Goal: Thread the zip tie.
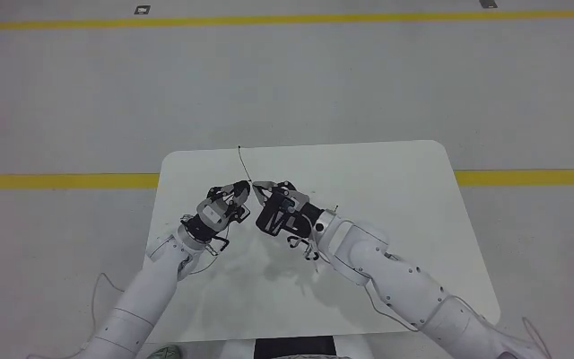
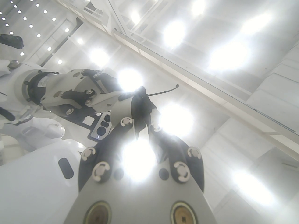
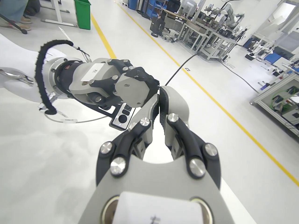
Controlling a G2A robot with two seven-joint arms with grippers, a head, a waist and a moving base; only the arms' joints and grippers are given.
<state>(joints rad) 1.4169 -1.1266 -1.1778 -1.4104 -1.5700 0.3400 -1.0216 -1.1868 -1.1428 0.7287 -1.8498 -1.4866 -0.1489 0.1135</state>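
Your right gripper [image 3: 159, 96] has its pads pressed together on the zip tie [image 1: 244, 164]. It stands tip to tip with your left gripper [image 1: 238, 190], which appears to pinch the same strap, though glare hides that contact. Risk: with the tips touching, an uneven pull from either arm could bend the strap or slip it free. Beyond them, the free end points toward the far edge of the table [image 1: 395, 179]. Open surface lies on both sides.

Over the worktop [image 1: 404, 179], the left claw [image 1: 237, 191] sits at 9 o'clock of the right claw [image 1: 261, 189], tips meeting; the zip tie [image 1: 244, 164] juts from their tips toward 12 o'clock.
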